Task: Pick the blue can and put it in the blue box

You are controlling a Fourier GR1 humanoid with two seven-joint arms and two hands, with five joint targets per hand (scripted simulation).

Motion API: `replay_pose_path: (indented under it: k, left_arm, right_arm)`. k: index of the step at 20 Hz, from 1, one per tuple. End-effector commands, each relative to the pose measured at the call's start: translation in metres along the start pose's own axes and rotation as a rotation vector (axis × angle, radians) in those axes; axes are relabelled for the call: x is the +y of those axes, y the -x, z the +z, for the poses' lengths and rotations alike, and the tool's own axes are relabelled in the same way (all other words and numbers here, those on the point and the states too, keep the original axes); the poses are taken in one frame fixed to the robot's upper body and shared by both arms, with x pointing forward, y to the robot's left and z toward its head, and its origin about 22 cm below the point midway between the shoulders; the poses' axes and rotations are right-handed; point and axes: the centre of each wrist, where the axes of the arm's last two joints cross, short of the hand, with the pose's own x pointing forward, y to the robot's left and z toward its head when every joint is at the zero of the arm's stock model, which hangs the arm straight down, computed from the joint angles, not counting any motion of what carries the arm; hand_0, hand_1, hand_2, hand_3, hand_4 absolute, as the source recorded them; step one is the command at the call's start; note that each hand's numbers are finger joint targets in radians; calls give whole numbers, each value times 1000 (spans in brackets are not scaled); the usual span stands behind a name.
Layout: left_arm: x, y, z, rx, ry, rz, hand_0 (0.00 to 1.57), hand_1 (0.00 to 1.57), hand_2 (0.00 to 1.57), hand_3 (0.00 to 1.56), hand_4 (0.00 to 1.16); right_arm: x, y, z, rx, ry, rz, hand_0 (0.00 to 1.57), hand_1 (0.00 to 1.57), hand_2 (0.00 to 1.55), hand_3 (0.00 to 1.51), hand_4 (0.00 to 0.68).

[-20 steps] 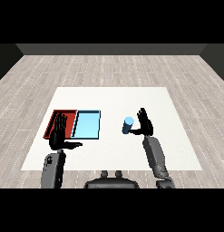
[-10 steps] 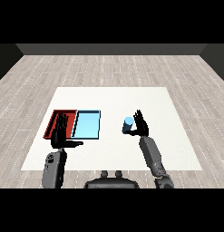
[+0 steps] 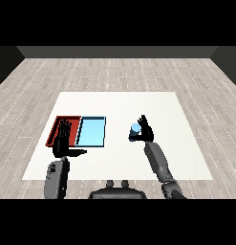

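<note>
the white desk carries a red tray and the blue tray side by side. the left robot hand hovers spread over the red tray. the right robot hand, fingers spread, touches the blue can, well apart from the blue tray; i reckon closing off-centre could tip it.

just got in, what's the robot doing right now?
The right hand is at the blue can, which stands upright on the white table to the right of the trays. Its fingers are straight, not curled round the can, so nothing is picked up yet. The left hand is open in front of the red tray, holding nothing. The blue tray lies beside the red one, between it and the can.
</note>
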Motion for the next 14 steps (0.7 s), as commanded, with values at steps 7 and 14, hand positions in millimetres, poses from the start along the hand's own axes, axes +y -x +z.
replay_pose_path:
  k: [7, 14]
  left_arm:
    - [-10, -11, -5, 4, 2, 31, 0, 0, 0, 0, 0]
    - [-3, -5, -5, 23, -1, 6, 0, 0, 0, 0, 0]
  right_arm:
    - [-2, 17, -15, 29, -8, 13, 0, 0, 0, 0, 0]
    - [13, 29, -13, 71, -22, 9, 0, 0, 0, 0, 0]
